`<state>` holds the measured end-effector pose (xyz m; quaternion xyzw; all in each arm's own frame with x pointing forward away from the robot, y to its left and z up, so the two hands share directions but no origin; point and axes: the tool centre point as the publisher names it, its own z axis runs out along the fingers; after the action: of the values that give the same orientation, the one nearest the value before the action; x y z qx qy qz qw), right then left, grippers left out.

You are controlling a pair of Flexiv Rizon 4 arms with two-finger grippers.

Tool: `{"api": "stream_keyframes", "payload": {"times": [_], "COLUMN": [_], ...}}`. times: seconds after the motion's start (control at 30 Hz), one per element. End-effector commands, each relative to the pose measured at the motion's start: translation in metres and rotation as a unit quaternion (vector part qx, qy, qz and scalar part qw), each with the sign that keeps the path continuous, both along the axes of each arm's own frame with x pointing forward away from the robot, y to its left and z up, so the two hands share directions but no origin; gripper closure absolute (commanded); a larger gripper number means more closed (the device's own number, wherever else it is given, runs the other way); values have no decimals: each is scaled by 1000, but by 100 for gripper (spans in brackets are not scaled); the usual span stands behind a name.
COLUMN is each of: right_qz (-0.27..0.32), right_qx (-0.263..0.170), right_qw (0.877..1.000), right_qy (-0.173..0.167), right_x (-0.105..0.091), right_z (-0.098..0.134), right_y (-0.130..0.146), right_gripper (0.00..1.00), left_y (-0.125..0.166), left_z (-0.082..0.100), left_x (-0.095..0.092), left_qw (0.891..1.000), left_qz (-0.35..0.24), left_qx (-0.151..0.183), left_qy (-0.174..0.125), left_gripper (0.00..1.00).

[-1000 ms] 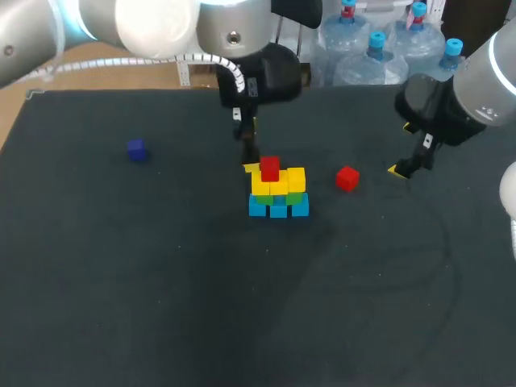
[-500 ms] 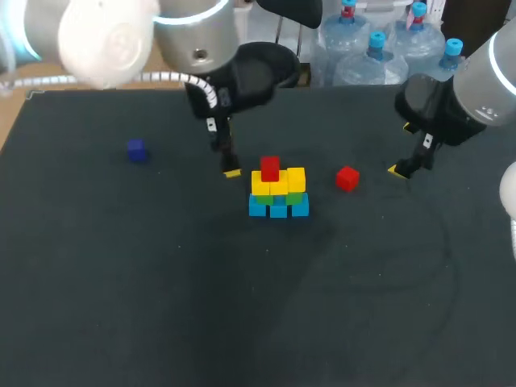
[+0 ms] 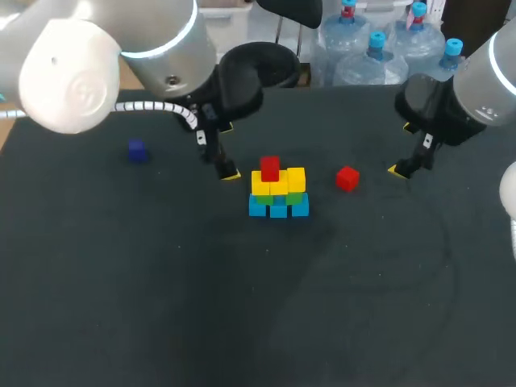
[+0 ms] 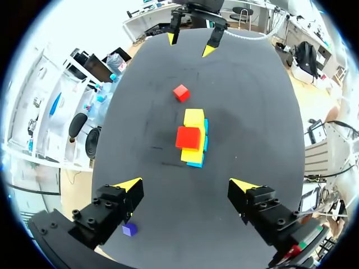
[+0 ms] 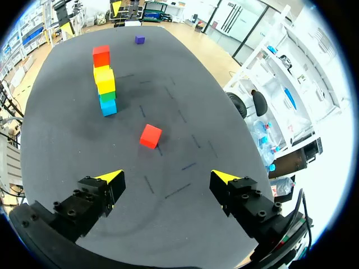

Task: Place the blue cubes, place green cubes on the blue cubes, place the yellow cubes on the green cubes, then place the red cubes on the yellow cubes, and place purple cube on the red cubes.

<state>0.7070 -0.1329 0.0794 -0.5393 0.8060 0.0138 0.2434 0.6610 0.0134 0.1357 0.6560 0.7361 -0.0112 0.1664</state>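
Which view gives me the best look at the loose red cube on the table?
The right wrist view: the loose red cube lies ahead of the open right gripper, large and unblocked. The head view shows it smaller, right of the stack of coloured cubes. The left wrist view shows it small, beyond the stack.

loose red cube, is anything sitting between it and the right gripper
Nothing visible does. In the right wrist view the red cube lies ahead of the open right gripper, with only bare table between them. The stack stands farther off, beyond the cube.
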Motion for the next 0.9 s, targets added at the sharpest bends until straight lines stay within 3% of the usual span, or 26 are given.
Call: {"api": "stream_keyframes", "payload": {"times": [0.03, 0.2, 0.43, 0.67, 0.9], "right_qz": [-2, -2, -2, -2, -2], "right_qx": [-1, -1, -1, -1, -1], "right_qw": [1000, 1000, 1000, 1000, 1000], "right_qy": [-3, -3, -3, -3, -3], "right_x": [-2, -2, -2, -2, -2], "right_z": [0, 0, 0, 0, 0], "right_y": [0, 0, 0, 0, 0], "right_gripper": [0, 0, 0, 0, 0], "left_y": [2, 25, 56, 84, 92], "left_z": [0, 10, 10, 6, -12], "left_x": [-1, 11, 6, 5, 7], "left_qw": [1000, 993, 979, 969, 959], "left_qz": [-1, 103, 188, 227, 259], "left_qx": [-3, -47, -74, -84, -97], "left_qy": [-2, -19, -32, -57, -58], "left_gripper": [0, 0, 0, 0, 0]}}
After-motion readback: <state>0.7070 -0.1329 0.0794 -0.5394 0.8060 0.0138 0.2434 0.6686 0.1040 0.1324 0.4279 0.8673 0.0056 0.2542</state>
